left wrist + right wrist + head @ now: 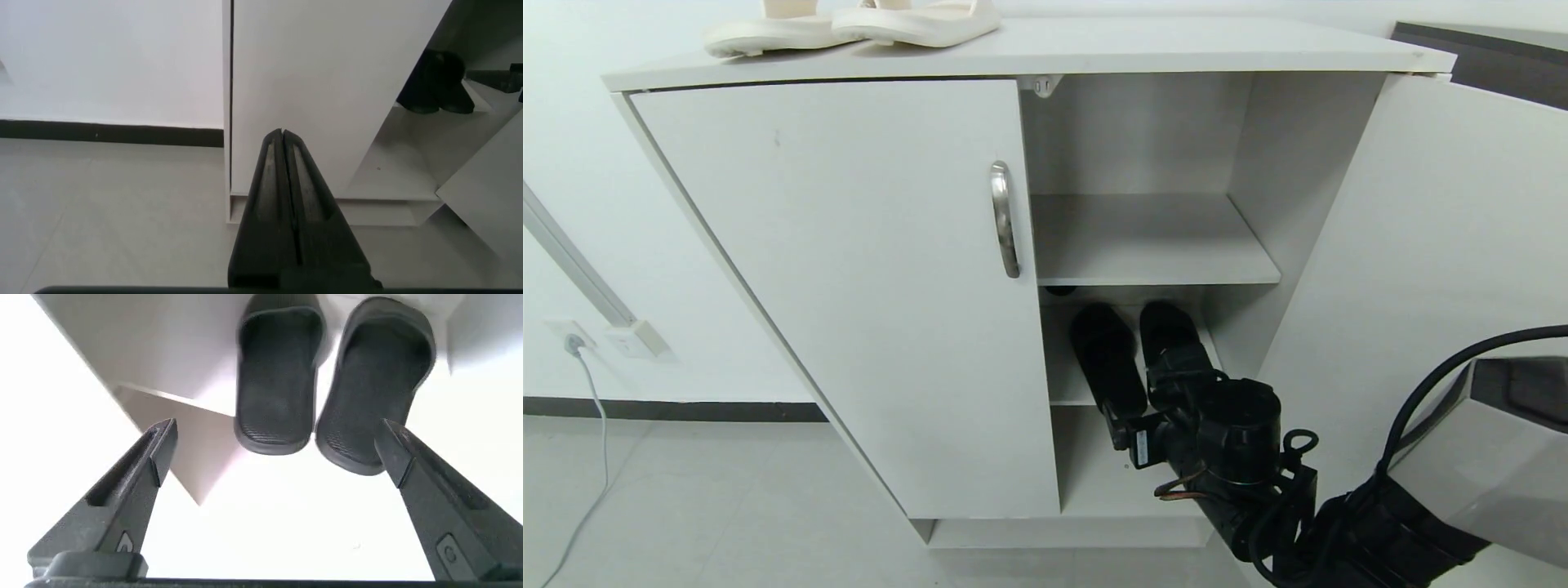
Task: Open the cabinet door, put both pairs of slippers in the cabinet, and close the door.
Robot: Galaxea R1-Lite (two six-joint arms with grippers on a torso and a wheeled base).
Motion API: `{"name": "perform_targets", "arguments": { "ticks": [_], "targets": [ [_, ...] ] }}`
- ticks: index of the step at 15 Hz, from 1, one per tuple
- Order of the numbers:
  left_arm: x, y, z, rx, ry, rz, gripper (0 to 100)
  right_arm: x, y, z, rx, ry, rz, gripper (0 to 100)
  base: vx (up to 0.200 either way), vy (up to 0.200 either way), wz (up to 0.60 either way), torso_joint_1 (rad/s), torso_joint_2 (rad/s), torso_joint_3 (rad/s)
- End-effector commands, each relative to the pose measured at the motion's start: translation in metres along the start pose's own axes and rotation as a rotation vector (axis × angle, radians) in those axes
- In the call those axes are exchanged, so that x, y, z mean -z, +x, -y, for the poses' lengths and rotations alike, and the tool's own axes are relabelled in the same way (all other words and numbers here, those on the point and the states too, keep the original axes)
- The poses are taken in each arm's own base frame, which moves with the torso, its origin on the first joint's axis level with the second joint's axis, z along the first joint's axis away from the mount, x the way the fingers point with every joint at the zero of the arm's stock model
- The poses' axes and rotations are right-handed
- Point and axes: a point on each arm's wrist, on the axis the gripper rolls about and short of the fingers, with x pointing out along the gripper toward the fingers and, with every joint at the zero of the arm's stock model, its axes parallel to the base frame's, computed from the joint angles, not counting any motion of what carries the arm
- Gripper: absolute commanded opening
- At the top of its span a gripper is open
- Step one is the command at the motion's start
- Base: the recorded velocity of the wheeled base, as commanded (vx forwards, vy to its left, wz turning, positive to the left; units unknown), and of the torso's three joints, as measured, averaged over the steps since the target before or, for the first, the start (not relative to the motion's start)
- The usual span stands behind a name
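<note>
The white cabinet (pixel 849 269) has its right door (pixel 1437 269) swung open and its left door shut. A pair of black slippers (pixel 1131 351) lies side by side on the middle shelf; the same black slippers (pixel 331 380) lie just beyond my right gripper (pixel 278 449), which is open and holds nothing. In the head view my right gripper (pixel 1168 384) sits at the front of that shelf, right at the slippers' heels. A pair of cream slippers (pixel 849 28) rests on the cabinet top. My left gripper (pixel 283 151) is shut and empty, low before the cabinet's left door.
The upper shelf (pixel 1152 241) inside the cabinet is bare. A metal handle (pixel 1005 219) runs down the shut left door. On the left, a wall socket with a cable (pixel 576 347) sits above grey floor tiles.
</note>
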Motion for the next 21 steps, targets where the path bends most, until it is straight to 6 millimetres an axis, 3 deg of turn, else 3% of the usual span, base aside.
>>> {"name": "perform_targets", "arguments": {
  "ticks": [1,3,14,21],
  "targets": [
    [0.0000,0.0001,0.0000,-0.001,-0.001,-0.001,0,-0.0016,-0.0022,-0.0014,-0.006,0.003,0.003,100,-0.200,0.000,0.00,0.007,0.00,0.002],
    [0.0001,0.0001,0.0000,0.000,-0.001,-0.003,0,0.0000,-0.0020,-0.0015,-0.008,0.000,-0.002,100,-0.200,0.000,0.00,0.002,0.00,0.002],
    [0.0000,0.0001,-0.0003,-0.015,-0.008,0.000,0,0.0018,-0.0010,-0.0019,-0.007,-0.003,-0.006,100,0.000,0.000,0.00,0.000,0.00,0.000],
    [-0.0003,0.0000,-0.0002,-0.012,-0.008,-0.001,0,0.0029,-0.0014,-0.0022,-0.006,-0.006,-0.008,100,0.000,0.000,0.00,0.002,0.00,0.175]
  ]
}}
